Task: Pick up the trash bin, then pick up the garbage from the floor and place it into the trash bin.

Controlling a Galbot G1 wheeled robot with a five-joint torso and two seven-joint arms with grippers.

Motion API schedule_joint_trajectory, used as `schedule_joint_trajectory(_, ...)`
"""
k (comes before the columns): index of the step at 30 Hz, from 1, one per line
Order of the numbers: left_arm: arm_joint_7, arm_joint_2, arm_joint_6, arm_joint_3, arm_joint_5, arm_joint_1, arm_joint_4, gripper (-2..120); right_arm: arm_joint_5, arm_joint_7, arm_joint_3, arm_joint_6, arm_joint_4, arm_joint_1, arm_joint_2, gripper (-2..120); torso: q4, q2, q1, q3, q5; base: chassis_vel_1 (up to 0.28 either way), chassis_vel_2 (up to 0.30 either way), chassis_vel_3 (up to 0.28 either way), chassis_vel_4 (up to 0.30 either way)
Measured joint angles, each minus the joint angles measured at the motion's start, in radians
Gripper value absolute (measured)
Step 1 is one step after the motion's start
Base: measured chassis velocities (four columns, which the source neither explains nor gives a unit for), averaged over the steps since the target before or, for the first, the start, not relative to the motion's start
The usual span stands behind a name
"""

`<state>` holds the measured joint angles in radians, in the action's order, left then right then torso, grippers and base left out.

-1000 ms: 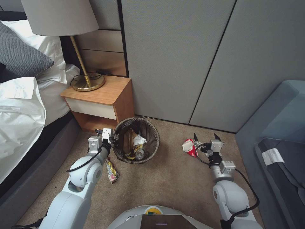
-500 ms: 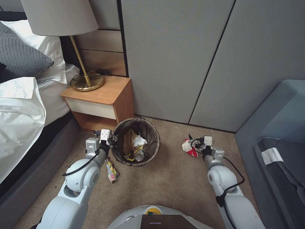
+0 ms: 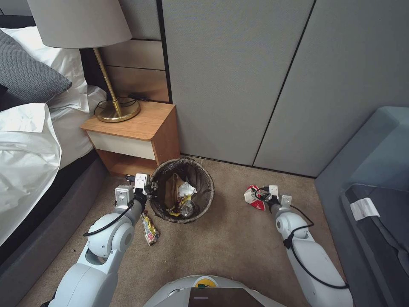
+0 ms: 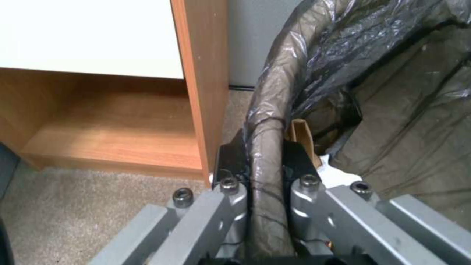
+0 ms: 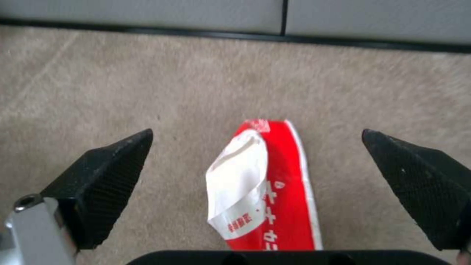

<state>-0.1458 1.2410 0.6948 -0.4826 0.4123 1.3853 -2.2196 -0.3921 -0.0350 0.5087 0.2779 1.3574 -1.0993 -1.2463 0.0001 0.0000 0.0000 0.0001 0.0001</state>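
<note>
The trash bin (image 3: 209, 184), lined with a dark crinkled bag, stands on the carpet beside the nightstand. Inside lie a tan paper bag (image 3: 172, 187), a white tissue (image 3: 186, 187), a yellow wrapper (image 3: 174, 209) and a small bottle (image 3: 187, 207). My left gripper (image 3: 149, 187) is shut on the bin's near-left rim (image 4: 265, 140), one finger on each side of it. A red-and-white packet (image 3: 251, 198) lies on the floor right of the bin. My right gripper (image 5: 255, 134) hangs open just above the packet (image 5: 279, 191), its fingertips straddling it. Another snack wrapper (image 3: 150, 229) lies by my left forearm.
A wooden nightstand (image 3: 136, 128) with a brass lamp (image 3: 115, 108) stands just behind the bin; the bed (image 3: 25, 149) is on the left. Grey wall panels (image 3: 255, 85) close the back. A blue-grey couch (image 3: 375, 170) borders the right. Open carpet (image 3: 230, 243) lies between my arms.
My right arm has moved mainly down, bringing its open gripper from higher up and to the side of the red-and-white packet to right over it. The left gripper has kept its hold on the bin.
</note>
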Motion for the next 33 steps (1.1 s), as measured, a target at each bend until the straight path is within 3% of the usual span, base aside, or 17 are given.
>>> schedule_joint_trajectory(20, 0.001, 0.002, -0.001, 0.003, -0.004, -0.001, 0.005, 5, 0.112, -0.034, -0.06, -0.097, -0.376, 0.15, -0.05, 100, -0.0002, 0.0, 0.0, 0.0, -0.0001, 0.0, 0.0, 0.0, 0.0)
schedule_joint_trajectory(33, 0.001, 0.013, -0.003, 0.01, -0.023, 0.004, 0.005, 5, 0.121, -0.036, -0.073, -0.123, -0.435, 0.184, -0.051, 100, -0.0001, 0.0, 0.0, 0.0, 0.0, 0.0, 0.0, 0.0, 0.0)
